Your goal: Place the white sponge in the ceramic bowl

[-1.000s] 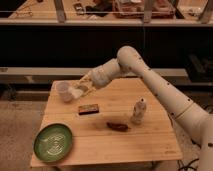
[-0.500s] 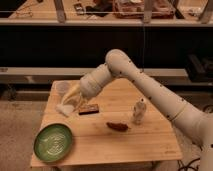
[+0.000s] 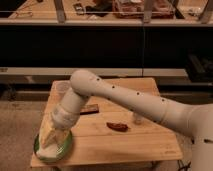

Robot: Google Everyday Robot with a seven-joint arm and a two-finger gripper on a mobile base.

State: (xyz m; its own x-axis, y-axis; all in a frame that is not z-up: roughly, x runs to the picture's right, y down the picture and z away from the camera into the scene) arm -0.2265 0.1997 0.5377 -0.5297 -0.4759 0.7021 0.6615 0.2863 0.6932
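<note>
The green ceramic bowl (image 3: 62, 151) sits at the table's front left corner, mostly covered by my arm. My gripper (image 3: 50, 136) points down over the bowl, reaching in from the right. It is shut on the white sponge (image 3: 48, 145), a pale block at its tip, held over the inside of the bowl. I cannot tell whether the sponge touches the bowl.
A translucent plastic cup (image 3: 62, 88) stands at the back left of the wooden table (image 3: 140, 145). A brown block (image 3: 90, 108) lies near the middle, a dark red object (image 3: 117, 126) in front of it, and a white bottle (image 3: 137, 119) at the right. Dark shelving stands behind.
My gripper has moved from beside the cup toward the front left, carrying the sponge, and has come over the bowl.
</note>
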